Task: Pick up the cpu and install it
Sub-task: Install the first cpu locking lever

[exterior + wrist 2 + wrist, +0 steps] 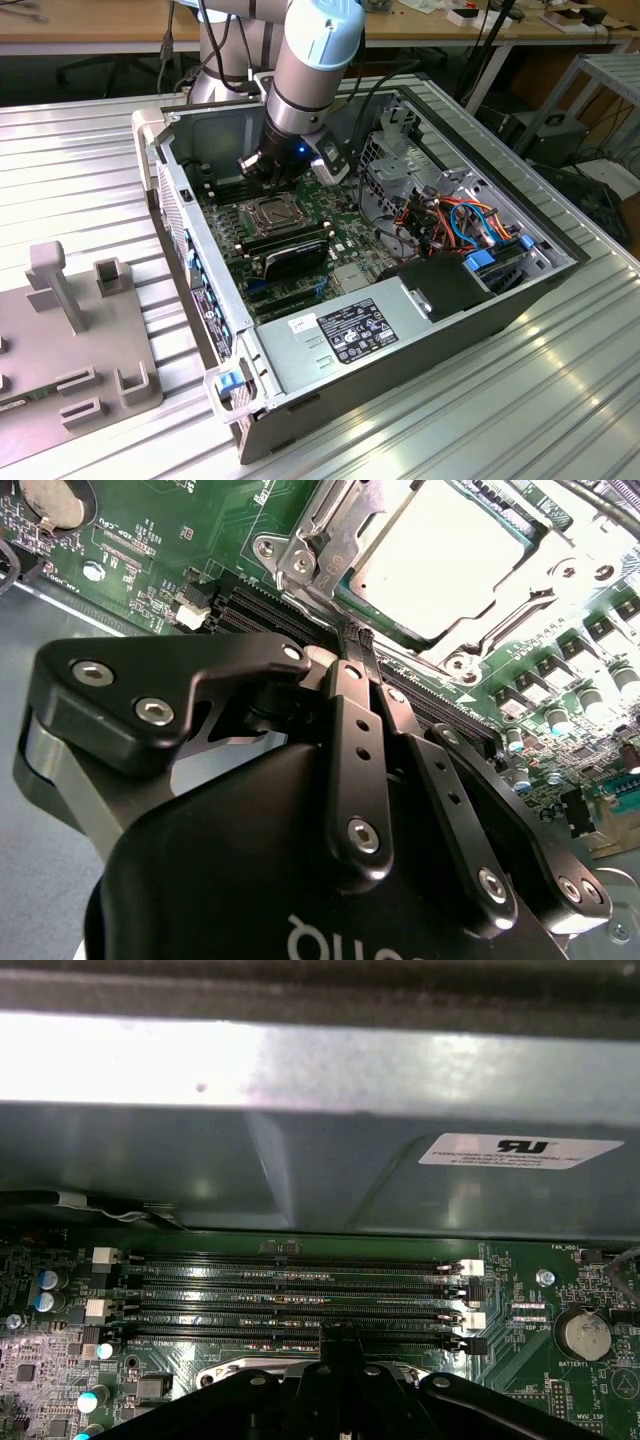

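Cpu (465, 555) in socket — just beyond claw (357, 640)

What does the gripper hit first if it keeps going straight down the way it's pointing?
Probably the green board, at the memory slots beside the metal-framed socket. In the second wrist view the gripper points at the slot rows along the socket's edge, not at the cpu seated in it. Depth is unclear.

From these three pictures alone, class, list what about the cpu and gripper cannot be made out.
- Whether the cpu is fully seated: the second wrist view cuts off its far edge.
- What lies under the gripper: its own black body hides it in both wrist views.
- The socket in the exterior view: too small for detail.
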Controlling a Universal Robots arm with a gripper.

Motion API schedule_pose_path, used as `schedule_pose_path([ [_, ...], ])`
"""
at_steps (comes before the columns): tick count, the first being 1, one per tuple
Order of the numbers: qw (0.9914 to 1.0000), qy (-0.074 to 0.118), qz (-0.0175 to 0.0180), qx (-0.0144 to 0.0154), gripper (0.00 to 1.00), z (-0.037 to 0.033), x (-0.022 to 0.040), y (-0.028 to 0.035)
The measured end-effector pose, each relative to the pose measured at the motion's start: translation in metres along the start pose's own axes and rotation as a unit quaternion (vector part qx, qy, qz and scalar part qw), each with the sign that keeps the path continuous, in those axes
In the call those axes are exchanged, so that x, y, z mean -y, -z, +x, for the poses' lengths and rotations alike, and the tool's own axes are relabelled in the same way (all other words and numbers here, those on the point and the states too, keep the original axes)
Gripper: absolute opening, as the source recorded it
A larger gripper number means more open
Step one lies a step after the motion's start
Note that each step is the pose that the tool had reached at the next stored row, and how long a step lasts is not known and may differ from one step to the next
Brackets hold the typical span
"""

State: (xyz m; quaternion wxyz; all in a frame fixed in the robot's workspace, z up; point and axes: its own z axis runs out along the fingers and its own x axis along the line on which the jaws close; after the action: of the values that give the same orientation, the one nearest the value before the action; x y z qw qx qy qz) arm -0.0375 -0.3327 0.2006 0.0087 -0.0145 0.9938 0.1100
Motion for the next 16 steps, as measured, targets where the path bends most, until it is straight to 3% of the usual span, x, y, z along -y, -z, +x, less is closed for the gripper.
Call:
schedule_pose_path([
  [16, 1.0, 0.0, 0.0011, -0.0001, 0.11, -0.0001, -0.0014, 0.0064],
])
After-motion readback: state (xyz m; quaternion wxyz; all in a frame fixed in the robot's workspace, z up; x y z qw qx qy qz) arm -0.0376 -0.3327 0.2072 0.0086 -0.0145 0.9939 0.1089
